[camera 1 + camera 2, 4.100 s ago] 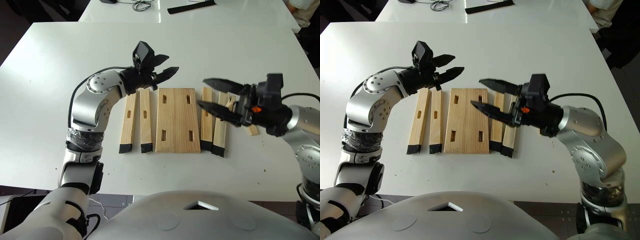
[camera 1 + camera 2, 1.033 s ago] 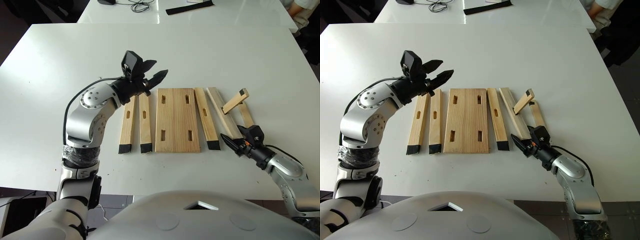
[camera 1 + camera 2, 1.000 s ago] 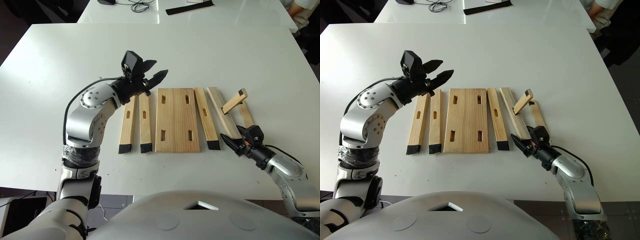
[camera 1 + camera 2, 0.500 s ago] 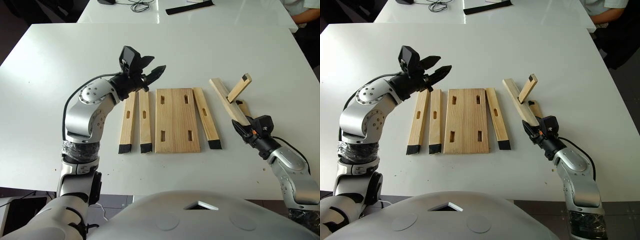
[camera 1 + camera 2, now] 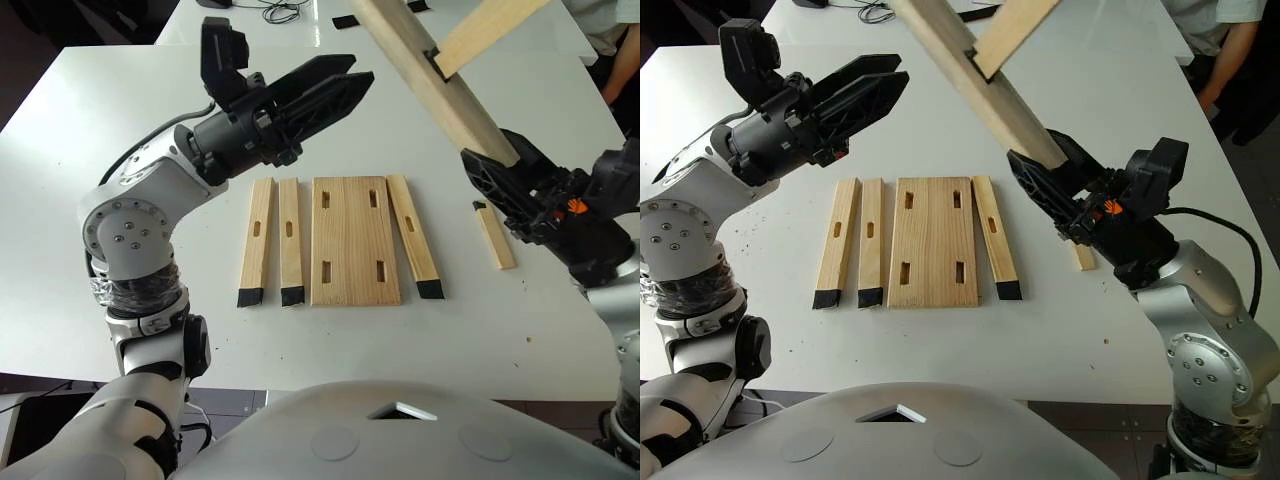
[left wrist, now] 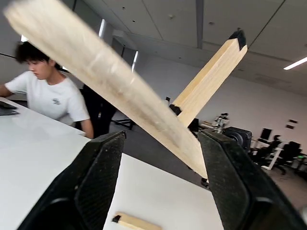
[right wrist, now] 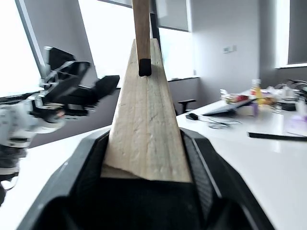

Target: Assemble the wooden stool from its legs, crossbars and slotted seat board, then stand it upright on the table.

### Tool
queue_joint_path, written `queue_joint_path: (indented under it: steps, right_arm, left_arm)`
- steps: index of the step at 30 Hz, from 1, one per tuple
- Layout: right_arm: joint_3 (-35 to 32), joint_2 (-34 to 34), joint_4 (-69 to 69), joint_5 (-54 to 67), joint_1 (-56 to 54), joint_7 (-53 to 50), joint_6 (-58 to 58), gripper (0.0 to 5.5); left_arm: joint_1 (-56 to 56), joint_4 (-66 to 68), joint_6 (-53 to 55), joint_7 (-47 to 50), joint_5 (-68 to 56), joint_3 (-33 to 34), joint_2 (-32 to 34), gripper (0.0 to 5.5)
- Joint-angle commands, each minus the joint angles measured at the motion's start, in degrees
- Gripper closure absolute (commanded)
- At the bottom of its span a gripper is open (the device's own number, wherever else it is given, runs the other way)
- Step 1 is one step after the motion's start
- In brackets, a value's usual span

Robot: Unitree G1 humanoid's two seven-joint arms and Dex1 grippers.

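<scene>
The right pincer [image 5: 497,168] is clamped on the lower end of a leg [image 5: 425,72], which is held aloft above the tabletop [image 5: 100,150]. The leg's long axis is seen to run from 5 o'clock at the pincer up to 11 o'clock. A crossbar [image 5: 490,28] is seated in its slot and juts toward 2 o'clock. The left pincer [image 5: 358,70] is spread wide and empty, its tips aimed at 2 o'clock. The leg's upper part is found near, at 3 o'clock from them, untouched. This arm is judged the nearer for steadying the piece. The seat [image 5: 352,240] is laid flat below, at 7 o'clock from the held leg, flanked by three legs [image 5: 290,235]. A second crossbar [image 5: 493,235] is found at its 3 o'clock.
</scene>
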Motion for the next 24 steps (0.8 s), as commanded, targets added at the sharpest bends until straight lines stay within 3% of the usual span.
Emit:
queue_joint_path:
  steps: [1,4,12,24]
  right_arm:
    - [-1.3,-4.3,0.8,5.4,-2.4,1.1,1.7,3.44]
    - [-0.6,-5.8,1.8,6.4,-3.5,2.0,2.0,3.44]
    - [-0.3,-7.1,3.9,10.8,-4.3,5.5,2.7,3.44]
    - [1.5,-6.3,6.2,15.0,-5.2,7.5,3.4,3.44]
  left_arm:
    - [-1.5,3.2,1.5,3.4,-2.8,0.0,1.7,1.98]
    - [-0.8,3.4,1.9,2.6,-5.2,-0.4,2.3,1.66]
    - [-1.2,1.4,1.2,0.7,-14.5,-0.9,3.0,1.66]
    - [-3.7,1.4,-3.2,1.2,-16.1,-2.9,1.4,1.66]
